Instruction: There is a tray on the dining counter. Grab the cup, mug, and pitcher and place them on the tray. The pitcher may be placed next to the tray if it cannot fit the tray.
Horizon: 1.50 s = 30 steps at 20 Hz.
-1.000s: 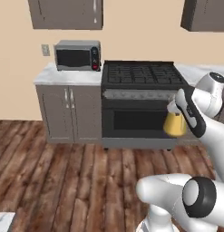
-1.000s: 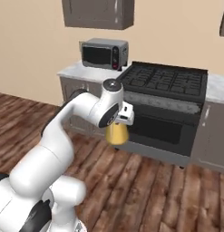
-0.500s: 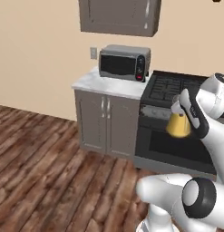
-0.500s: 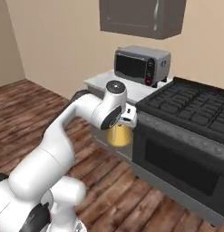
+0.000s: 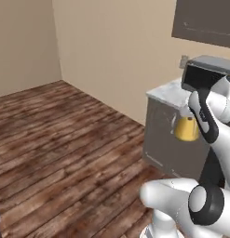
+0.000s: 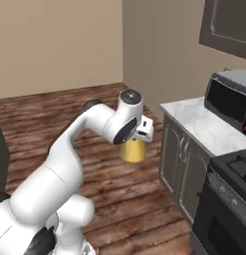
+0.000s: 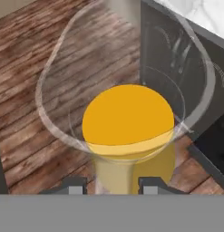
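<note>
My gripper [image 7: 112, 185] is shut on the pitcher [image 7: 127, 115], which hangs in the air below the hand. From above, the hand view looks down through its clear rim at the amber-yellow body. The left base view shows the pitcher [image 5: 187, 128] under my gripper [image 5: 191, 116] in front of a grey cabinet. The pitcher [image 6: 133, 151] in the right base view hangs below my gripper [image 6: 138, 139] over the wooden floor. The tray, cup and mug are out of view; only an edge of the dining counter shows at the far left.
A grey cabinet with a marble top [image 6: 206, 127] stands to the right, with a microwave [image 6: 230, 97] on it and a black stove [image 6: 226, 199] beside it. Bare wooden floor [image 5: 65, 135] spreads to the left, up to beige walls [image 5: 111, 51].
The whole scene has slid to the right in both base views: the stove and microwave have moved toward the right edge and bare floor and a wall corner have come in. The pitcher stays held.
</note>
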{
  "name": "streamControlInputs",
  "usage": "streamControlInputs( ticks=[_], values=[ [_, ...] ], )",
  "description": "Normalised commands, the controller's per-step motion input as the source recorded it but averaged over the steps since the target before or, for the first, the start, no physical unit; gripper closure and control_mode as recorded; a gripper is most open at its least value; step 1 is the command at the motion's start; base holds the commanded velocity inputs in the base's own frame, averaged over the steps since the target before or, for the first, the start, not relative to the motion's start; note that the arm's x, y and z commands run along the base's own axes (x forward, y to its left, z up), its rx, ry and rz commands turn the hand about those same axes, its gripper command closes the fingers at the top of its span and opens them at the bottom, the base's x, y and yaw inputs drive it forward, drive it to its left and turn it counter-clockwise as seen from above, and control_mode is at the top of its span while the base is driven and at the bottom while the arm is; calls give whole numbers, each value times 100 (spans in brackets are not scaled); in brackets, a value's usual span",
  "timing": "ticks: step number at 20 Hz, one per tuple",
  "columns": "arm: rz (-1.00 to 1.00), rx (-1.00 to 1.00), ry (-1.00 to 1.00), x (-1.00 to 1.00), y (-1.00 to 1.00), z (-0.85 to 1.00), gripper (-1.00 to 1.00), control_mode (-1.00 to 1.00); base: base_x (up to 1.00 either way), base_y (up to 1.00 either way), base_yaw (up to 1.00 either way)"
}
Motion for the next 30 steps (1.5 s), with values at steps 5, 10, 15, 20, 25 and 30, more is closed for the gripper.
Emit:
streamControlInputs(
  ticks=[5, 10, 15, 20, 25, 30],
  values=[
    [0, 0, 0, 0, 0, 0, 100, 100, 80, -1, 77],
    [0, 0, 0, 0, 0, 0, 100, 100, 76, -32, 40],
    [0, 0, 0, 0, 0, 0, 100, 100, 98, -24, 22],
    [0, 0, 0, 0, 0, 0, 100, 100, 100, -12, 20],
    [0, 0, 0, 0, 0, 0, 100, 100, 100, -10, 26],
    [0, 0, 0, 0, 0, 0, 100, 100, 100, -33, 26]
  ],
)
